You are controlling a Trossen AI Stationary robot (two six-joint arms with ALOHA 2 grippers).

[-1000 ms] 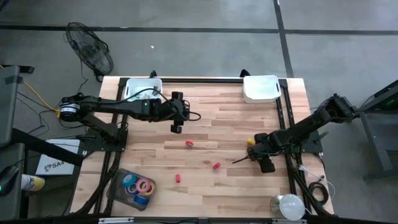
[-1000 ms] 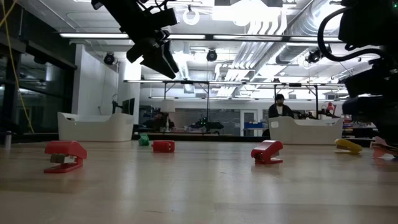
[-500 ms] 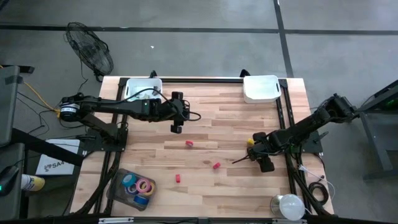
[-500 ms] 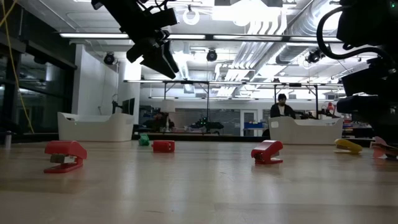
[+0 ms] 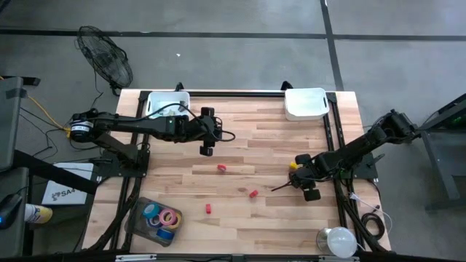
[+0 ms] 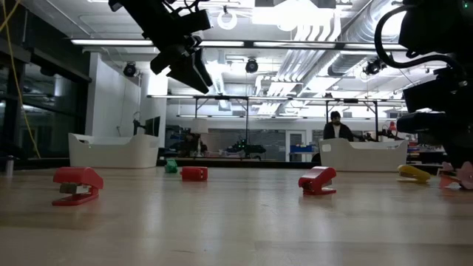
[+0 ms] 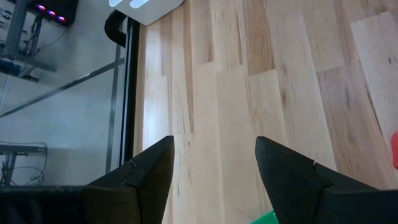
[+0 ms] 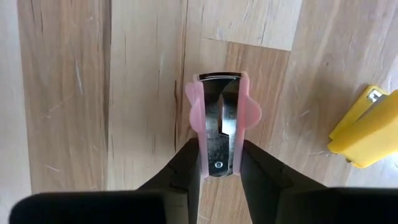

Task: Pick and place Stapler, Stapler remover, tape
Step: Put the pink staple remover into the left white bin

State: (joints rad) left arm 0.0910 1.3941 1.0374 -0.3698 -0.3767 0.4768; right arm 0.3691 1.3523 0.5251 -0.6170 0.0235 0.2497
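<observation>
**Right gripper has the pink remover between its fingers**

Pale wood planks fill the table, with an open workshop hall behind it in the low view. At the right of the high view, the right gripper (image 5: 309,186) is down at the table, and its wrist view tells the story: the pink stapler remover (image 8: 221,127) sits squarely between the two dark fingers (image 8: 184,163), which press its rear end from both sides. Its long axis runs straight out ahead of the gripper, metal claws pointing away. That looks like a grip made, with the remover apparently not yet off the wood.

Just beside it, at the right edge of that wrist picture, lies the yellow stapler (image 8: 367,127), close but not touching. It's the one neighbour to mind if the arm swings that way. The nearest white bin (image 5: 306,102) sits at the upper right of the high view, with bare table between.

Over on the left, the left gripper (image 5: 207,150) hovers high above the table at upper centre, jaws parted and holding nothing. Three small red staplers (image 5: 221,168) are scattered mid-table, well apart from both arms. The tape rolls (image 5: 163,217) rest in a clear tray (image 5: 137,216) at lower left.
</observation>
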